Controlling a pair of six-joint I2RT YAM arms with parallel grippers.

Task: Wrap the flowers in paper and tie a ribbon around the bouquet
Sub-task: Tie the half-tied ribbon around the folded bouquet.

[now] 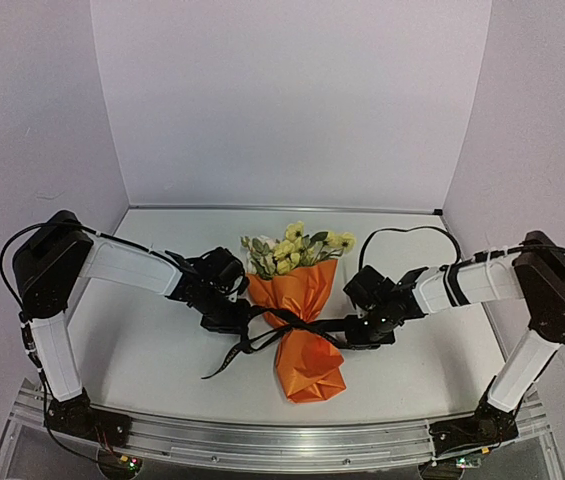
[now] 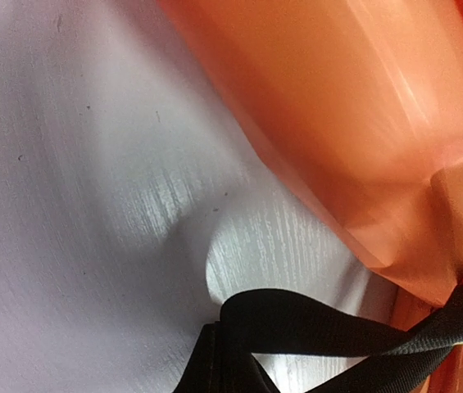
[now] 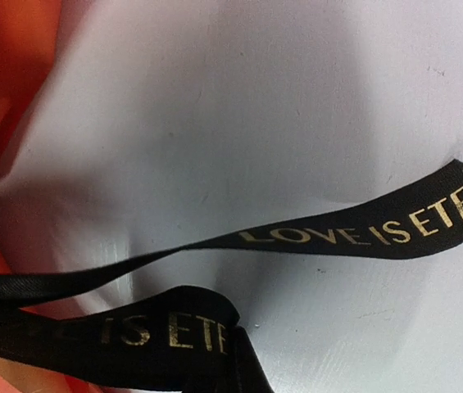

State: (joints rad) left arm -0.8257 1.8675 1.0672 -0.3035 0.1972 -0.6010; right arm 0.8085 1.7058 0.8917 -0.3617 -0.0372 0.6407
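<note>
The bouquet lies mid-table with its orange paper point(image 1: 308, 335) cone pointing toward me. The yellow and cream flowers point(image 1: 297, 250) spill out of its far end. The black ribbon point(image 1: 292, 322) crosses the cone's cinched waist and stretches out to both sides. My left gripper point(image 1: 230, 318) is low on the table left of the waist, shut on one ribbon strand point(image 2: 313, 326) beside the paper point(image 2: 354, 115). Right of the waist, my right gripper point(image 1: 367, 330) is shut on the other strand point(image 3: 161, 327), which bears gold lettering. A loose ribbon tail point(image 1: 224, 362) trails toward the front left.
The white table point(image 1: 162, 350) is closed in by pale wall panels at the back and sides. An aluminium rail point(image 1: 282, 440) runs along the near edge. A black cable point(image 1: 412, 232) loops above the right arm. A free ribbon end point(image 3: 428, 217) lies flat on the table.
</note>
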